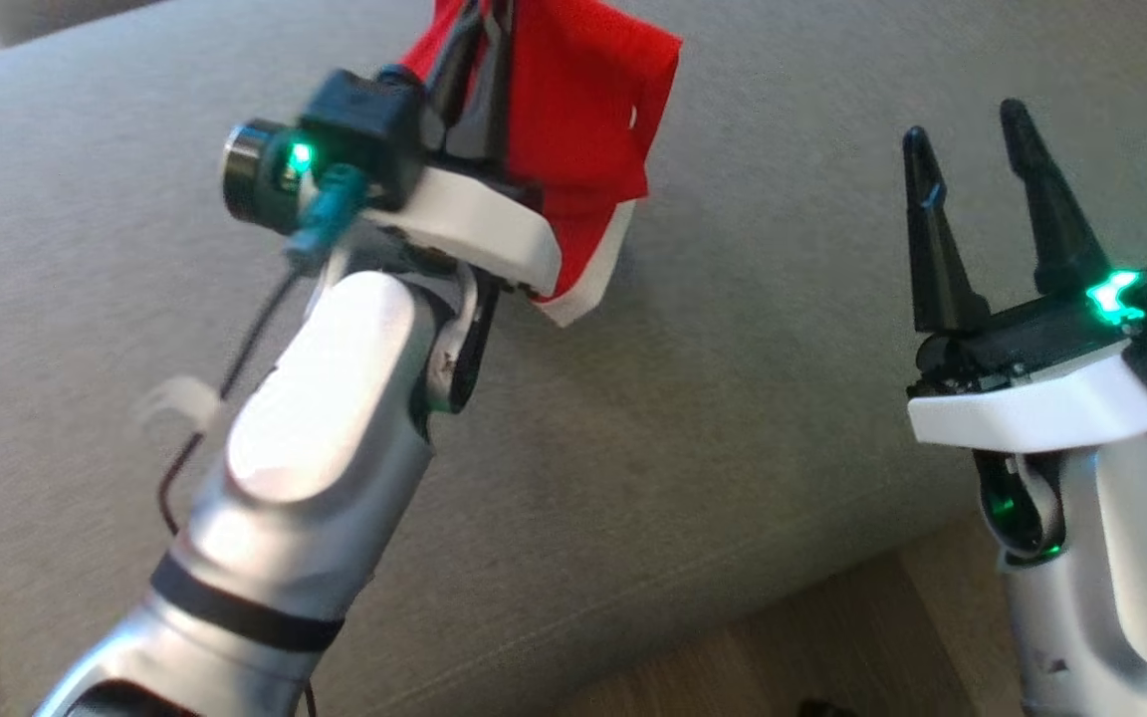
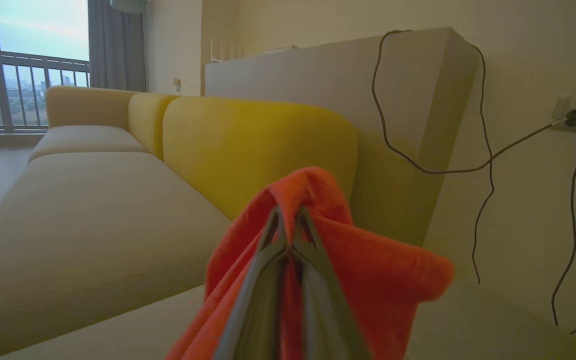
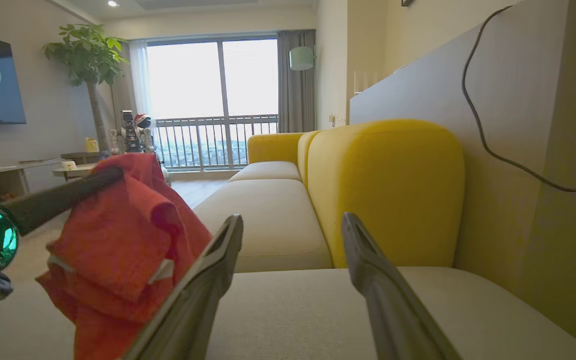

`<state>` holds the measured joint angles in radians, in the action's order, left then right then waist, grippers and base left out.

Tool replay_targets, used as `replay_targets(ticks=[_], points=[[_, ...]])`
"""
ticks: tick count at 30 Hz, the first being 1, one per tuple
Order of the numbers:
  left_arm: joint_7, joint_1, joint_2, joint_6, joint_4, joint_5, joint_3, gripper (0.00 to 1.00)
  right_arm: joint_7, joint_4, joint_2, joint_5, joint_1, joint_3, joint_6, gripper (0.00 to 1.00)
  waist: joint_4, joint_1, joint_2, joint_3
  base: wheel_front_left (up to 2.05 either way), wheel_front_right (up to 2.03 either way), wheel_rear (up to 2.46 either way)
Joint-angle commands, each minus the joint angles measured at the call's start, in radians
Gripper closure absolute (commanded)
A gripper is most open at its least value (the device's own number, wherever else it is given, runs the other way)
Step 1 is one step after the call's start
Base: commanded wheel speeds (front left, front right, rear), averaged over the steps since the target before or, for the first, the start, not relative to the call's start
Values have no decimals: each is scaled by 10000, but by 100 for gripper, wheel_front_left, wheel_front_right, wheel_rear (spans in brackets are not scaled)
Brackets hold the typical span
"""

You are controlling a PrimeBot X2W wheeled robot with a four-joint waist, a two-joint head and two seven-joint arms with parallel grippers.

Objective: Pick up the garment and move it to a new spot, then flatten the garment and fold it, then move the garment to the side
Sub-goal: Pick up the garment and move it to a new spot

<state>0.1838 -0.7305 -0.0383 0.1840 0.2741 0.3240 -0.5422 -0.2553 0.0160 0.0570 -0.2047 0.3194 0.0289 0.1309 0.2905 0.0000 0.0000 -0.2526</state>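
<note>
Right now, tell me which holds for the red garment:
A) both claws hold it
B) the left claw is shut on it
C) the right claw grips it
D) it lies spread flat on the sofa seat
B: the left claw is shut on the red garment, which hangs bunched from it over the sofa seat, while the right claw stands open and empty.
</note>
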Motion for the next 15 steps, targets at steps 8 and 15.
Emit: replay_targets(ticks=[8,15], points=[[511,-819,-122,392,2626,422,-946,65,-64,315,-67,-136,349,-26,-2,0,789,0,0,-836,0,0,0],[761,-804,-121,446,2803,1079,-1159,0,-64,136,-68,116,304,-149,-2,0,45,0,0,-600,0,0,0]])
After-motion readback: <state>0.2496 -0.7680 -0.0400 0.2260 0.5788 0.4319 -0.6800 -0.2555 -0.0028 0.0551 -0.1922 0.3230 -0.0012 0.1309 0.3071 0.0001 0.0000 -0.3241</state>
